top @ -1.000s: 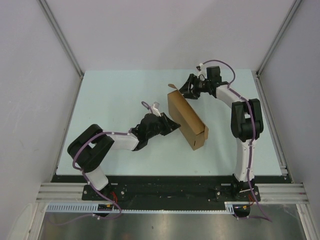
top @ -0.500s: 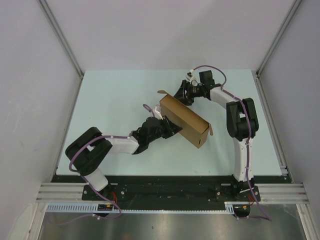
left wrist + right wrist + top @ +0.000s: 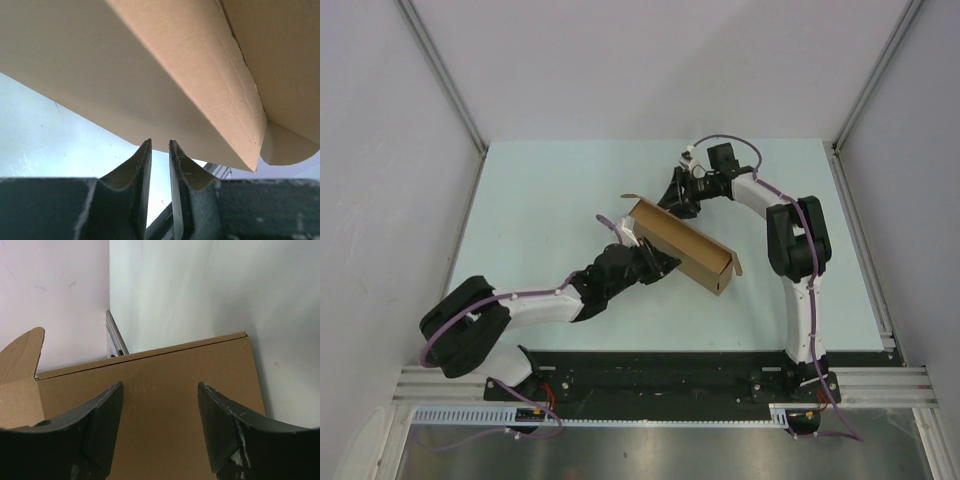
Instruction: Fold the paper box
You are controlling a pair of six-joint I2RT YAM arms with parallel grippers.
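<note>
the paper box (image 3: 682,246) lies near the middle of the bench (image 3: 540,200), a long shallow brown shape set on a diagonal. one end points to the far left and the other, which looks open, points to the near right. small flaps stick out at both ends. my left fingers (image 3: 159,147) are drawn narrow, with only a thin slit between them and nothing in it. their tips sit right at the lower edge of the box's near long wall, so i read this as a brace or push and not a grip. my right fingers (image 3: 160,386) stand wide apart over the far side panel near the far-left end, holding nothing. a rounded tab (image 3: 22,351) shows off to one side in the right wrist view. i judge the box to be very light and thin-walled. it should be stiff along its creases, but the flat panels will probably bow or dent under a hard squeeze. on this smooth bench it will likely skate or spin if pushed from one side only, so i want both arms opposing each other. i would take hold of a free edge or a tab, where the fingers can close on a single layer, and not on the broad faces. whether the lid is tucked in, i cannot tell from here.
</note>
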